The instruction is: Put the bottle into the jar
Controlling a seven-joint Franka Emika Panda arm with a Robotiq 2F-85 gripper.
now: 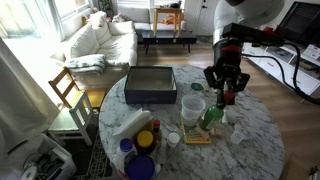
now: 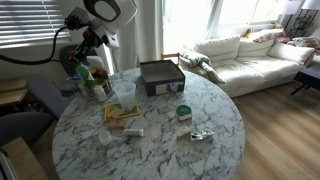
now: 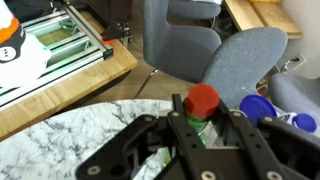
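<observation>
My gripper [image 3: 203, 118] is shut on a small green bottle with a red cap [image 3: 203, 98]; the cap sticks out past the fingertips. In both exterior views the gripper [image 1: 226, 88] [image 2: 86, 62] holds the bottle [image 1: 228, 97] in the air over the table's edge. The jar [image 1: 192, 106], a translucent milky-white cup, stands upright on the marble table beside and below the gripper. It also shows in an exterior view [image 2: 124, 93]. The jar is out of the wrist view.
A dark rectangular box [image 1: 150, 85] [image 2: 160, 77] lies at the table's far edge. A wooden board lies by the jar. Blue-lidded containers [image 1: 140, 165] sit at the table's edge; a blue lid [image 3: 262, 108] is in the wrist view. A grey chair [image 3: 240, 60] stands behind.
</observation>
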